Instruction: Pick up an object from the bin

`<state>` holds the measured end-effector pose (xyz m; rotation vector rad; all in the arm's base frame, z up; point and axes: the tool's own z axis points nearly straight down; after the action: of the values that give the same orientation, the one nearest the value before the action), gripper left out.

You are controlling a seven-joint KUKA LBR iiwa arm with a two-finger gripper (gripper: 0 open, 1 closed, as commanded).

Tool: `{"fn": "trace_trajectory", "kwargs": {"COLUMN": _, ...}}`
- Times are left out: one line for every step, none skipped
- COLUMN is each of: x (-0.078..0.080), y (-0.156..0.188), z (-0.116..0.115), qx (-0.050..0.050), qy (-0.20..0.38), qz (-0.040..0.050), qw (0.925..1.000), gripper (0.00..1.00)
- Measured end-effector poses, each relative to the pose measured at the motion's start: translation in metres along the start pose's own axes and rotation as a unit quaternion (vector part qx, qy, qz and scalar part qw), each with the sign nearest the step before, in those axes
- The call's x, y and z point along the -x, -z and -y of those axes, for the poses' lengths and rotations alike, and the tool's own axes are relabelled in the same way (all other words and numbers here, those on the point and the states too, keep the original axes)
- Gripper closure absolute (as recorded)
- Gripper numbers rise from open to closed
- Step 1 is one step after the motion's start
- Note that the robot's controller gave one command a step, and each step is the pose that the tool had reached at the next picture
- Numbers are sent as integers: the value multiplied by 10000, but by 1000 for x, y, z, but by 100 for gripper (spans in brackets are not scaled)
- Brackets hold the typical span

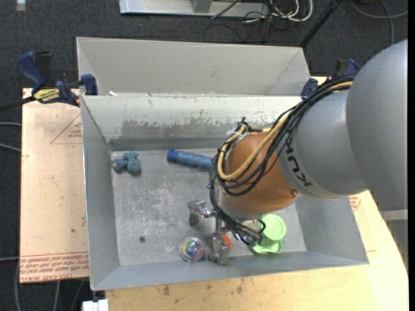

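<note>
Now the hand [209,234] is seen low beside a shiny little ball [191,249] in the bin [98,193]; apart or together cannot be told, a green thing [272,232] half covered.

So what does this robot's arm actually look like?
The arm is a thick, rounded, silver-grey tube with dark lettering near its end. Its wrist wears a smooth orange dome cover, with black and pale cables looped over it. Below that sits a small bare-metal gripper.
</note>
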<state>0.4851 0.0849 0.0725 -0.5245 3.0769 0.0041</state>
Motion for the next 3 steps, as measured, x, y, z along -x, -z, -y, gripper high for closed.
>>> {"fn": "trace_trajectory", "kwargs": {"x": -5, "y": -2, "z": -1, "qx": 10, "qy": 7, "qz": -92, "qw": 10000, "gripper": 100}}
{"fn": "trace_trajectory", "kwargs": {"x": 22, "y": 124, "z": 10, "qx": -2, "qy": 112, "qz": -47, "qw": 9999, "gripper": 100}}
{"fn": "trace_trajectory", "kwargs": {"x": 20, "y": 120, "z": 9, "qx": 11, "qy": 112, "qz": -90, "qw": 9999, "gripper": 0}}
